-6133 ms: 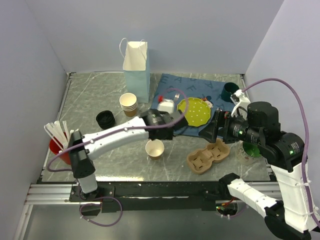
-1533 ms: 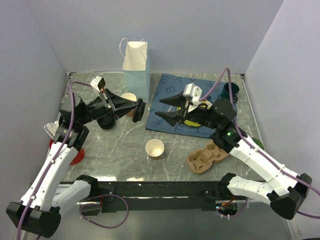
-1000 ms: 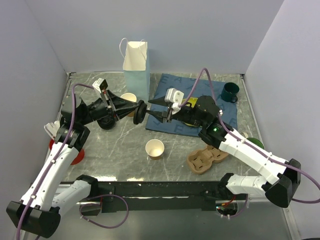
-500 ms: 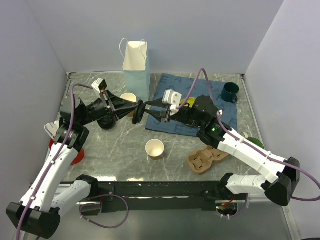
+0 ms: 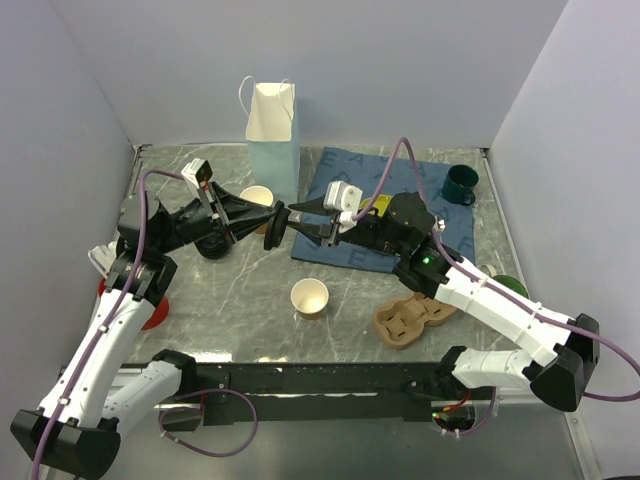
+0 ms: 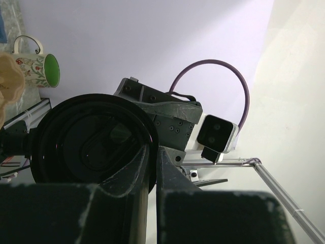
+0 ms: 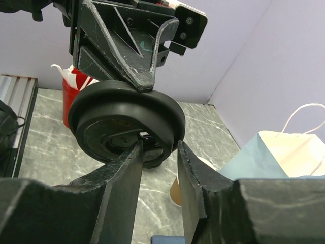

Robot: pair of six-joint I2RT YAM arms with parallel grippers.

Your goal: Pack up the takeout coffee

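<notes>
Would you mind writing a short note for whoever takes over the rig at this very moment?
Left gripper: shut on the black lid, holding it on edge in the air.
Right gripper: its fingers straddle the lid's opposite rim; they have not clamped yet.
Things: an open paper cup stands lidless mid-table, the cardboard cup carrier lies to its right, and the paper bag stands upright at the back.
Done: the lid is off the table, between both grippers.
Left: the lid goes onto the cup, then the cup gets packed, probably into the carrier or the bag.
</notes>
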